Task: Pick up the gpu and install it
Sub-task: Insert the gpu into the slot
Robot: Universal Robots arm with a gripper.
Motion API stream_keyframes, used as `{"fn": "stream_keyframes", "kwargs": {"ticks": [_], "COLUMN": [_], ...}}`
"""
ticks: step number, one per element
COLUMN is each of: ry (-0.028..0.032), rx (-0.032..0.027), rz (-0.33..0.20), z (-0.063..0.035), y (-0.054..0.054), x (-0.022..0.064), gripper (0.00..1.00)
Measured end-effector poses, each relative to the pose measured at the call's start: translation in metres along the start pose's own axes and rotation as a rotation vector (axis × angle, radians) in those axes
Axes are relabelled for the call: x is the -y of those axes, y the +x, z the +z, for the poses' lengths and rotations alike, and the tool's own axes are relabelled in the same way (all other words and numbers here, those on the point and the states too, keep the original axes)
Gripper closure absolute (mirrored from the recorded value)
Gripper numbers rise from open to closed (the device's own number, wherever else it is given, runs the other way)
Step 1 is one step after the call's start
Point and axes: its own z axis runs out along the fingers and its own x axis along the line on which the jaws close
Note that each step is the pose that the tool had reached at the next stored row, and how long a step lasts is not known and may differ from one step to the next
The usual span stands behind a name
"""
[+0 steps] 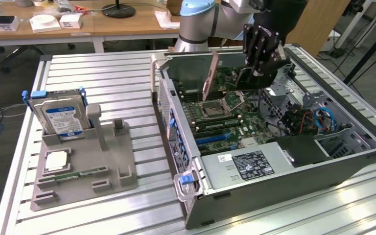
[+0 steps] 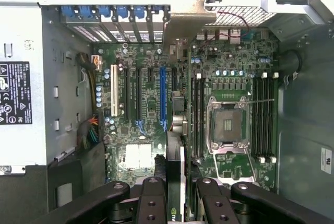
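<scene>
Gpu (image 2: 176, 166) edge-on above motherboard (image 2: 148, 104)

- Your arm (image 1: 204, 29) is a round silver-grey tube, and a light blue cap (image 1: 198, 7) covers its joint.
- Your gripper (image 1: 261, 73) is black all over and built from flat bars linked together.
- In the wrist view, your gripper (image 2: 180, 185) shows matte black fingers (image 2: 152, 203) with rounded ends.
- You can see a round bolt head (image 2: 119, 186) at each knuckle.
- Small screw holes (image 2: 151, 216) run in a row along each inner bar.
</scene>
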Motion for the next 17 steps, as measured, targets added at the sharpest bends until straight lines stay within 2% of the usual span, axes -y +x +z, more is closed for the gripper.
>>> {"fn": "stream_keyframes", "kwargs": {"ticks": [17], "ry": [0.0012], "rx": [0.0001], "rz": [0.0], "z": [0.0065], "y": [0.0002], "x": [0.0001], "gripper": [0.73]}}
